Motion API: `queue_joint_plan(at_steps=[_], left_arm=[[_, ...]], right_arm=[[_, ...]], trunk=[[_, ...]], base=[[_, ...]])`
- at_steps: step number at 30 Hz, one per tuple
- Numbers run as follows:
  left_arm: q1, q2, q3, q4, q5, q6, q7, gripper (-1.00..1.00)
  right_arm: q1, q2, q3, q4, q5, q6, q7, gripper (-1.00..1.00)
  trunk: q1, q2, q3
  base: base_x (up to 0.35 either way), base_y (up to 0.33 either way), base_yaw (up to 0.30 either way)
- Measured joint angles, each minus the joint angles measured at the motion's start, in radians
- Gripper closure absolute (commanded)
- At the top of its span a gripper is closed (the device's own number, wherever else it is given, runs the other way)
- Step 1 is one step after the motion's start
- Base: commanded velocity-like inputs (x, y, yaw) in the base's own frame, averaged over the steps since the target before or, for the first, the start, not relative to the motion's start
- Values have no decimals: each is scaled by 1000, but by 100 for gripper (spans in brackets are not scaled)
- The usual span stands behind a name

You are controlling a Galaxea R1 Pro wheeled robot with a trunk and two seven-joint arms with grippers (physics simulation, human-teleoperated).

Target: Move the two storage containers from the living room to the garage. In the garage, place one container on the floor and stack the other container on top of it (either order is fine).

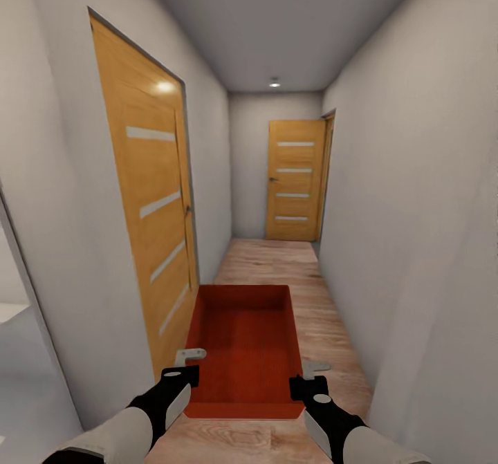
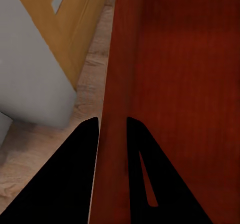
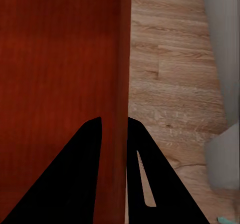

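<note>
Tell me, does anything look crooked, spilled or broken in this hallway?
Nothing stands out. The storage container is empty and held level over the wood floor, with the left gripper and right gripper each pinching a side wall. The left door is shut; the far door is open.

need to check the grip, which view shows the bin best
The head view: the whole bin shows, held between the left gripper and right gripper. Each wrist view shows just one thin side wall pinched between that gripper's fingers.

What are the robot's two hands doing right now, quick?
Left gripper: shut on the left wall of the storage container.
Right gripper: shut on the container's right wall.
</note>
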Motion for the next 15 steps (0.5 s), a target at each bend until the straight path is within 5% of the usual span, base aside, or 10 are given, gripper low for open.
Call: queue_joint_plan(at_steps=[15], left_arm=[[0, 0, 0, 0, 0, 0, 0, 100]], right_arm=[[0, 0, 0, 0, 0, 0, 0, 100]], trunk=[[0, 0, 0]], base=[[323, 143, -250]])
